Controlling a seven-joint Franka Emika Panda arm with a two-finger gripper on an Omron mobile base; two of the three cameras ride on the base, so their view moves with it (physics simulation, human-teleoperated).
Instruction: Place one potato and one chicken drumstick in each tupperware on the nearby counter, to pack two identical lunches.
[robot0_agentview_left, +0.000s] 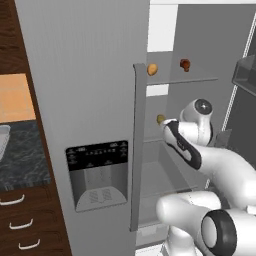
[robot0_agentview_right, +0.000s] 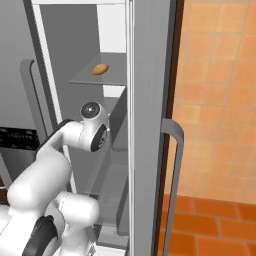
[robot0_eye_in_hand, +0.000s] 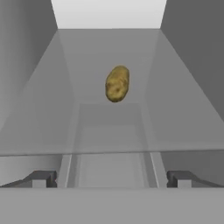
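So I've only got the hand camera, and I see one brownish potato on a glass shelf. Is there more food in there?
Observer: Yes. The left base view shows a yellow-orange potato on the upper shelf.
Child: Any chicken?
Observer: A red-brown drumstick lies on that same shelf, to that potato's right, apart from it.
Child: Where do I pack them?
Observer: A dark counter stands left of the fridge. A pale rim, likely a tupperware, shows at the picture's edge.
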